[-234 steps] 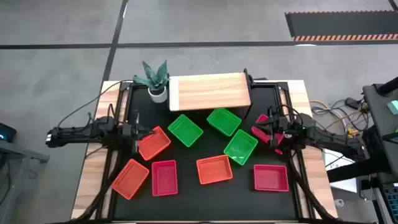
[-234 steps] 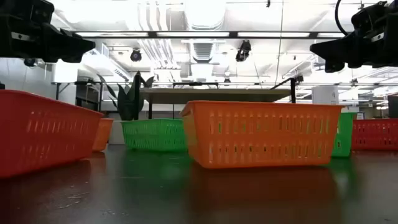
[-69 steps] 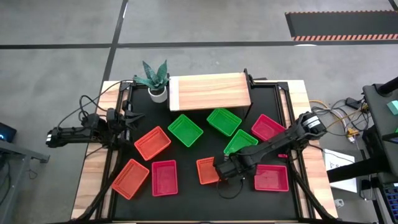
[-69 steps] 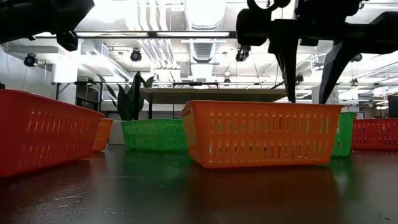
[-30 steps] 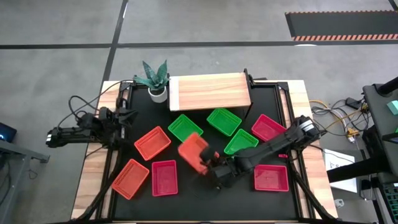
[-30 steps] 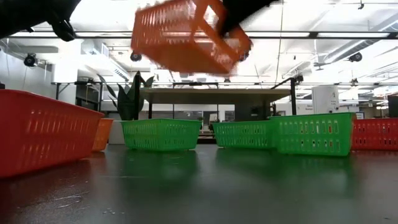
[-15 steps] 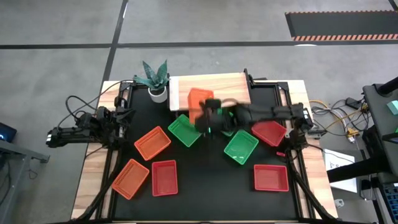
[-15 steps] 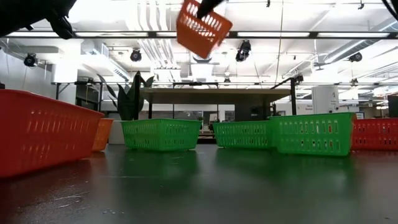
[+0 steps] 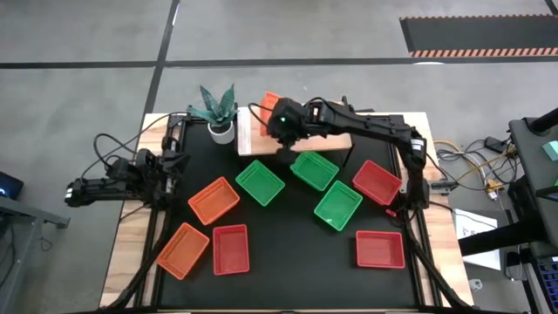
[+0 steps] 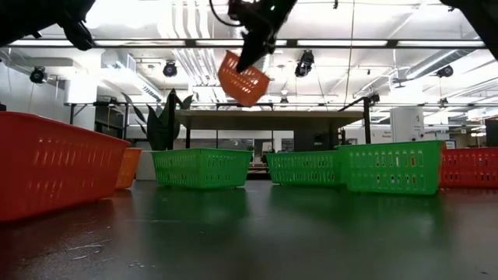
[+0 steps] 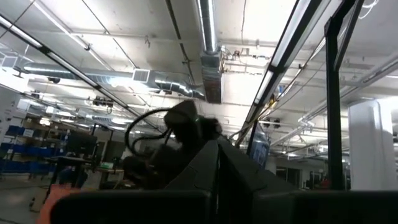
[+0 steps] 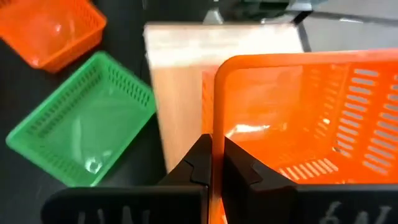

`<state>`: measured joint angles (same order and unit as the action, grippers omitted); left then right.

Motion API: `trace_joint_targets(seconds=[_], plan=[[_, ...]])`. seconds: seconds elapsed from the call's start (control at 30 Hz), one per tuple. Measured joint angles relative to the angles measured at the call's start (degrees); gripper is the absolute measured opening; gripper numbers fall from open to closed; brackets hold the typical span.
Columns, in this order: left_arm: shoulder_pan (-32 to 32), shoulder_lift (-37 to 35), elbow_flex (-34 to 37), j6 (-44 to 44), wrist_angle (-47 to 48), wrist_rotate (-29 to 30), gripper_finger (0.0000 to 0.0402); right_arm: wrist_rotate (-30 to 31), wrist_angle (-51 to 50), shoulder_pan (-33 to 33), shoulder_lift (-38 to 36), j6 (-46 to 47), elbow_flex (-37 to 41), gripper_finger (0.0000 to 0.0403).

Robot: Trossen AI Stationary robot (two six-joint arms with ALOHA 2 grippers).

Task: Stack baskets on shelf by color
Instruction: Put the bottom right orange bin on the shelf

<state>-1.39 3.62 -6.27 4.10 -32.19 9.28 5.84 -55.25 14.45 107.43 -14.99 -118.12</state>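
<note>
Above the shelf (image 9: pixel 301 131), the right tool (image 12: pixel 211 163) pinches an orange basket (image 12: pixel 292 124) by its rim; the left tool (image 9: pixel 174 161) is pressed together at the tabletop's (image 9: pixel 288 253) edge.

The baskets are thin plastic mesh with slotted walls and a slight sheen: the orange basket (image 12: pixel 292 118) held in the air shows bright glints on its floor, and so does a green basket (image 12: pixel 81 121) lying below it. The shelf (image 9: pixel 323 131) is pale wood with a fine straight grain, matt. The surface (image 10: pixel 257 233) is black and smooth, glossy enough to mirror the baskets' colours, with light wooden side strips (image 9: pixel 131 235).
</note>
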Motion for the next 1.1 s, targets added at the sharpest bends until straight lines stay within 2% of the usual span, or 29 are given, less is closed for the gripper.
trace_joint_targets(seconds=[0.47,0.83,1.1], plan=[[0.00,-0.52,-0.11,0.02,-0.85,-0.04,0.0000,-0.30,-0.14,0.82,6.25,-2.15,-0.33,0.0013],[0.00,-0.39,-0.13,0.00,-0.96,-0.04,0.0000,0.14,0.10,0.72,6.45,-0.91,-0.76,0.0102],[0.00,-0.41,-0.13,-0.01,-1.35,-0.04,0.0000,0.14,-3.66,0.62,4.96,1.67,-5.84,0.0154]])
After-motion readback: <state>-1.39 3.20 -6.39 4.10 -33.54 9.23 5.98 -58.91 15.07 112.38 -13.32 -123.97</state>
